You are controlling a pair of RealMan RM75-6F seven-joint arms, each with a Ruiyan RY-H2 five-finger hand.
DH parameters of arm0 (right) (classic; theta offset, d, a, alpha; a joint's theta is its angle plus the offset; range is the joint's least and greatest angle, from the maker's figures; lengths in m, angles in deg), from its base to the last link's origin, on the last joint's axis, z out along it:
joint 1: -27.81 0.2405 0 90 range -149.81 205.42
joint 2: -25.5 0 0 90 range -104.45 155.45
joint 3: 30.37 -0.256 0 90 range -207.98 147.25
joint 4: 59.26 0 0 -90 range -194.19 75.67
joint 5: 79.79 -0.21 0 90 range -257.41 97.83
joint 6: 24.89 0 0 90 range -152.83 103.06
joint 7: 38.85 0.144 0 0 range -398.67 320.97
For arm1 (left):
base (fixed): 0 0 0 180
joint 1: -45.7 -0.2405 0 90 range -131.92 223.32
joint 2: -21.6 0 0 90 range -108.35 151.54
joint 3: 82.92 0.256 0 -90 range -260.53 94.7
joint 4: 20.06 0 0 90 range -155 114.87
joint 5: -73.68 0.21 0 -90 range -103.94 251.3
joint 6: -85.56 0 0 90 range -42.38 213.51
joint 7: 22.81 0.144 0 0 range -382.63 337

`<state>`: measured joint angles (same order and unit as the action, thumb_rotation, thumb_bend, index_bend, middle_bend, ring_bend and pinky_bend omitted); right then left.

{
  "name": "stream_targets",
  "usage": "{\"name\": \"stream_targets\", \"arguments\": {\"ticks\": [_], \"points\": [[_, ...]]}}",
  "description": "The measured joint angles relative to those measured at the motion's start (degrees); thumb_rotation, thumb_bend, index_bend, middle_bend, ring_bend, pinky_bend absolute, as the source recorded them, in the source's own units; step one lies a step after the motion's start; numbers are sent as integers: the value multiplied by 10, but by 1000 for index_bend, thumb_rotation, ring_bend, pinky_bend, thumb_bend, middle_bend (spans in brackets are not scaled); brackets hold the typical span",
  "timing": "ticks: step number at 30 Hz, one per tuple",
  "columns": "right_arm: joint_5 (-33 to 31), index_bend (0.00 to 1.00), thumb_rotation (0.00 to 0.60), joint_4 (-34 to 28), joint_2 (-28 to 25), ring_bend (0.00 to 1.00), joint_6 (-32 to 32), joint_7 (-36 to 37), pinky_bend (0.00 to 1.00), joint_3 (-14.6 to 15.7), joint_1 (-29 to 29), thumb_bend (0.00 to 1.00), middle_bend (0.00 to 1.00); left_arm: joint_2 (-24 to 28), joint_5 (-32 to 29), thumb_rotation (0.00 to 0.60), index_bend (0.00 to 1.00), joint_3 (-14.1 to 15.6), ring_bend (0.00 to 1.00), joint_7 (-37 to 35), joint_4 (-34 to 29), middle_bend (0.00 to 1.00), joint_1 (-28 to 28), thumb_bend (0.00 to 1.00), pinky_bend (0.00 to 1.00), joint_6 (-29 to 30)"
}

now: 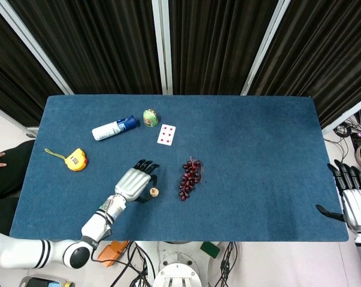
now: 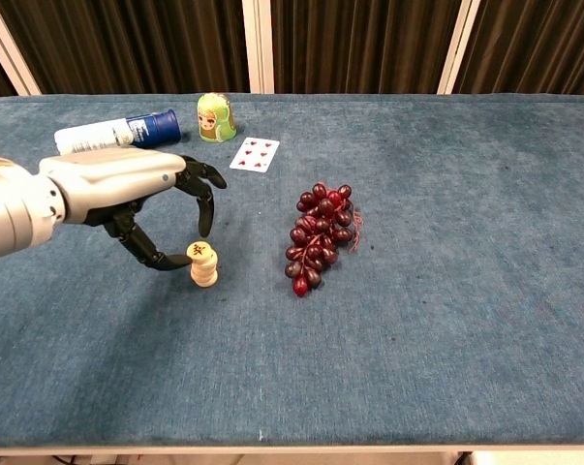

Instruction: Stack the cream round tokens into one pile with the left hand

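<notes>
1. Your left hand (image 2: 127,189) hovers just left of the pile of cream round tokens (image 2: 203,264), its dark fingers (image 2: 206,203) spread and curved, gripping nothing; the thumb tip reaches close to the pile's top token, though you cannot tell whether it touches.
2. The pile stands upright on the blue table (image 1: 258,155), between your left hand and the bunch of red grapes (image 2: 321,232).
3. Your right hand (image 1: 352,197) hangs off the table's right edge, fingers apart, empty.
4. Further back lie a playing card (image 1: 166,134), a small green doll (image 1: 149,117), a white-and-blue bottle (image 1: 114,128) on its side and a yellow tape measure (image 1: 76,160).
</notes>
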<state>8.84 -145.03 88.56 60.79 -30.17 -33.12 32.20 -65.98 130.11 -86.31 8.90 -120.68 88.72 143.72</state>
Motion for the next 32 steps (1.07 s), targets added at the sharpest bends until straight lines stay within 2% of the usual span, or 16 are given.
{"name": "stream_targets", "arguments": {"ticks": [7,13,19,23,32], "points": [[-1,0,600,0,-3,0,0,2,15,0,0,186,23,36,23,600,342,-1,0,-25,-27,71,-20,285,0,32],[-3,0,600,4,-4,0,-2,10,15,0,-1,186,23,89,72,600,286,7,0,-72,-39,77,-68,262,0,92],[0,0,600,10,-5,0,-2,20,15,1,0,187,23,113,118,600,266,20,0,-118,8,88,-135,213,0,185],[12,0,600,9,-4,0,5,25,15,3,0,186,23,137,143,600,266,35,0,-177,41,88,-194,189,0,240],[45,0,600,-6,-6,0,23,20,15,11,1,186,23,180,197,600,265,76,0,-265,69,88,-312,173,0,337]]}}
